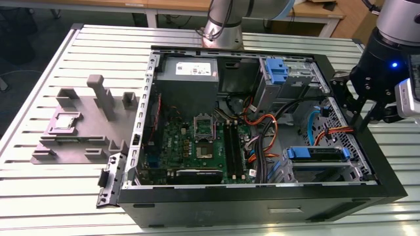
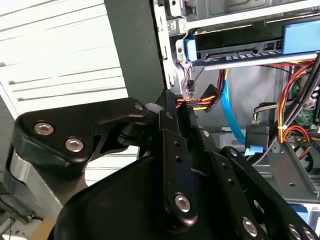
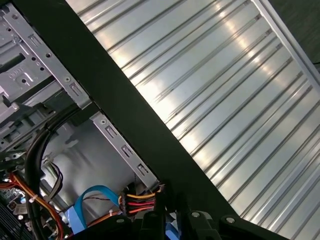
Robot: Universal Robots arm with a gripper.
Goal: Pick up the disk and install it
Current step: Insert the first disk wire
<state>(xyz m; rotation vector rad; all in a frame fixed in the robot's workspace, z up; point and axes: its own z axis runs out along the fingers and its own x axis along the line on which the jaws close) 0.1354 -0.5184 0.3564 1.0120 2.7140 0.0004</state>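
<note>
Over the wall of the open case (image 1: pixel 262 206) on the exterior view's right, the gripper (image 1: pixel 357 115) hung from the arm, its tips level with the wall's upper edge. In the second wrist view the gripper (image 2: pixel 170 100) had its fingers (image 2: pixel 167 130) drawn together to a narrow point with nothing between them, and that point stood just beside a plug with orange, yellow and red wires (image 2: pixel 202 102). The disk (image 1: pixel 315 154) sat in the drive cage at the case's near corner on the exterior view's right, lying flat with its blue rail facing the motherboard (image 1: pixel 196 142), apart from the gripper. In the second wrist view the disk (image 2: pixel 235 47) showed inside a metal bay with its blue carrier round the edge and its connector end exposed, and a light blue cable (image 2: pixel 232 115) ran down below it. Orange and red wires (image 1: pixel 328 132) crossed the case between the disk and the gripper. At the far end of the case, a grey power supply (image 1: pixel 187 71) and a blue latch piece (image 1: pixel 276 69) stood. The case rested on a slatted metal counter (image 1: pixel 39 196), and a grey fixture (image 1: pixel 85 123) lay on the counter to the exterior view's left of it.
</note>
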